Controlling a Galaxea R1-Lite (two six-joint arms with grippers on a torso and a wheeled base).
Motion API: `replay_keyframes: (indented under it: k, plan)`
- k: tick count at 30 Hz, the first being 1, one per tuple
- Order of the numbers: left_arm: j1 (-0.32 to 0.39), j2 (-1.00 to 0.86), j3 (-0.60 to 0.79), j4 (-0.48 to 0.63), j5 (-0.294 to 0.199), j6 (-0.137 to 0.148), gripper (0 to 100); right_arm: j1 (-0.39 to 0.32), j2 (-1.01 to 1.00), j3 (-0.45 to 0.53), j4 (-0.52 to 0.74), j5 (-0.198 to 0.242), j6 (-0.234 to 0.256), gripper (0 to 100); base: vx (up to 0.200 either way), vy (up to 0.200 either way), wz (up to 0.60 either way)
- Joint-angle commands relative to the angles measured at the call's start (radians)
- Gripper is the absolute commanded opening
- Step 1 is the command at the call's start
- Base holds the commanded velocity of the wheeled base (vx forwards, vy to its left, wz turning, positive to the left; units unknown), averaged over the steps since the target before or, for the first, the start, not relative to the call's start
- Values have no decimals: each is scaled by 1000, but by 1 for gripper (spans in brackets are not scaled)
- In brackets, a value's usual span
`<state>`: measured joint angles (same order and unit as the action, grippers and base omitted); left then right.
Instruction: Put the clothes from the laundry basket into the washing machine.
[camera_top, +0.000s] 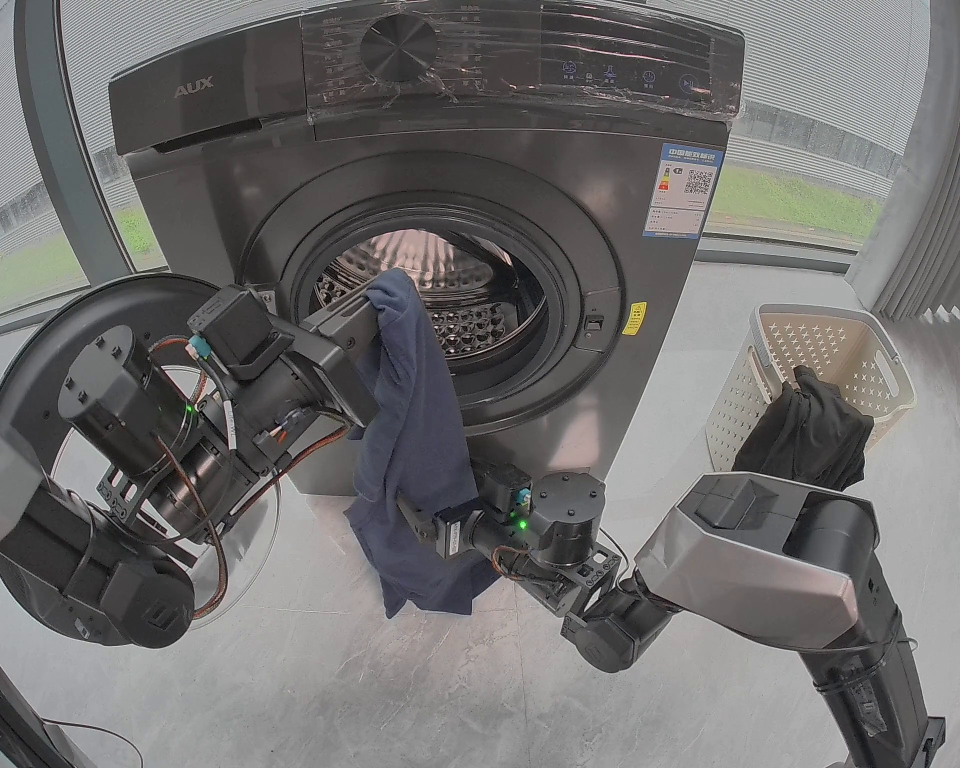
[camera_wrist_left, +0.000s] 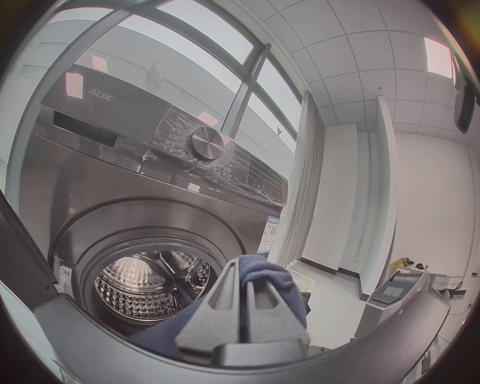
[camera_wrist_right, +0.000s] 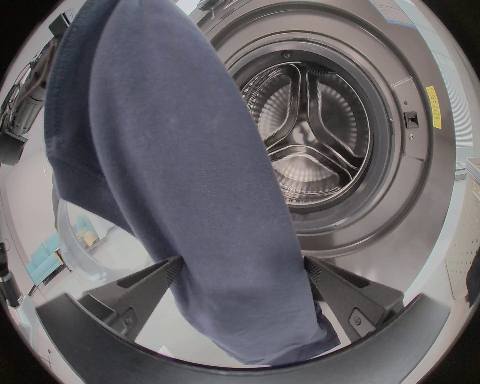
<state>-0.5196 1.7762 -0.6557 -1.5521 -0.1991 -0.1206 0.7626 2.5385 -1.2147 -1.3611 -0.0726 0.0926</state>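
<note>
a navy blue garment (camera_top: 415, 440) hangs in a long fold before the open front of a dark grey washing machine (camera_top: 600, 190). its top is pinched in the left gripper (camera_top: 370, 312) at the rim of the steel drum (camera_top: 450, 290), its hem low near the floor (camera_top: 400, 680). the machine's round door (camera_top: 60, 340) stands wide open on the left. a white perforated laundry basket (camera_top: 850, 345) sits on the floor right of the machine, a black garment (camera_top: 810, 435) draped over its near rim.

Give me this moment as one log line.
left tool shut on navy garment at drum mouth | right tool open around its lower part | washer door open | black garment over laundry basket rim
</note>
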Motion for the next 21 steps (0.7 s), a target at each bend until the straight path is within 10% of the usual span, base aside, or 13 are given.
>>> replay_keyframes:
  k: [1, 14, 15, 21]
  plan:
    - [-13, -21, 4, 0, 0, -1, 0, -17, 63, -88, 17, -1, -4, 100, 0, 0, 0]
    - [-28, -26, 8, -2, -2, 1, 0, -8, 146, -259, 45, -59, 1, 100, 0, 0, 0]
    - [-28, -26, 8, 0, 0, 1, 0, -9, 146, -259, 45, -70, 1, 0, 0, 0, 0]
    - [-7, -11, 11, 0, 0, -2, 0, -22, 129, -247, 27, -76, 6, 0, 0, 0, 0]
